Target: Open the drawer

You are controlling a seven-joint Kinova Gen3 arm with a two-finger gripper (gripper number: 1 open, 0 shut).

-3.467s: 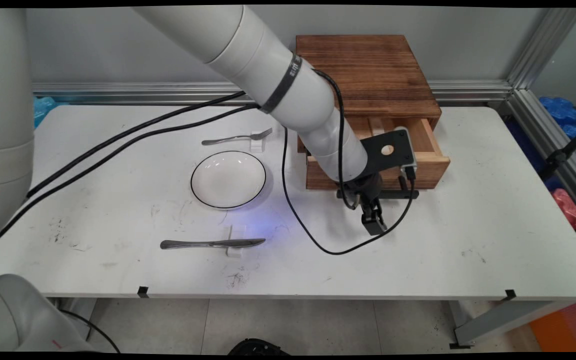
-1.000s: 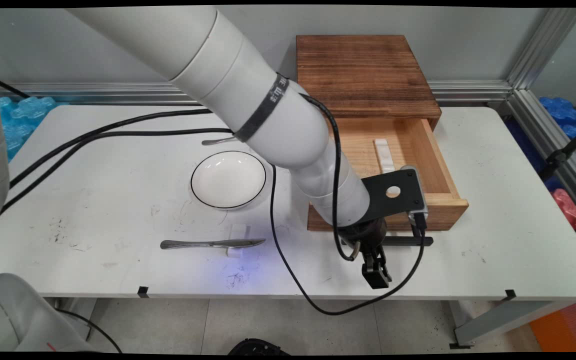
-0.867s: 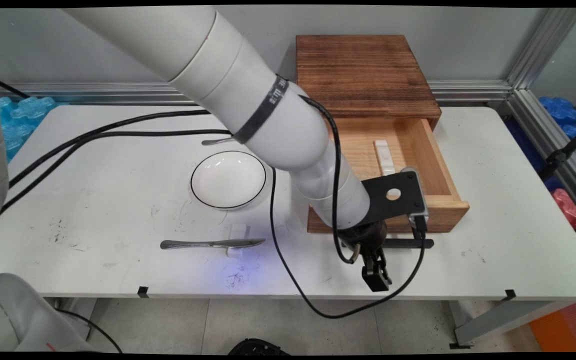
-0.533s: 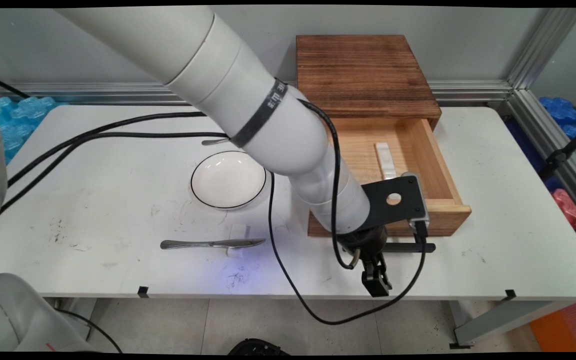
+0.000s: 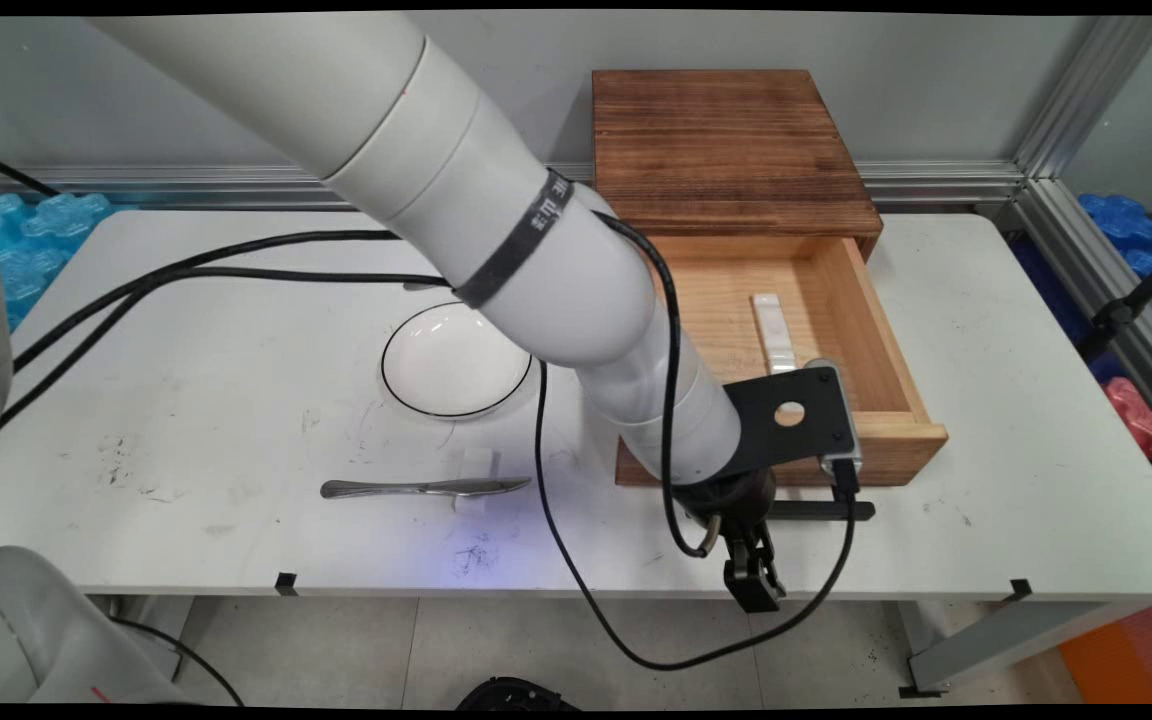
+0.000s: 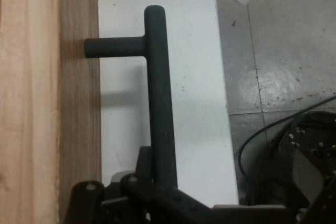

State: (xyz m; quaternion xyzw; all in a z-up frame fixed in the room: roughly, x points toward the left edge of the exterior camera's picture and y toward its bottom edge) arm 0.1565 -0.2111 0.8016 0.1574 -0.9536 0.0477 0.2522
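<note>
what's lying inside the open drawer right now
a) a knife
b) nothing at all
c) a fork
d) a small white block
d: a small white block lies on the floor of the pulled-out wooden drawer, while the knife sits out on the table near the plate.

The arm (image 5: 496, 210) is white and tubular, ringed by a black band (image 5: 516, 240). Black cables (image 5: 671, 400) trail along it to a black plate (image 5: 786, 420) with a round hole. The end effector (image 5: 751, 585) is black.
</note>
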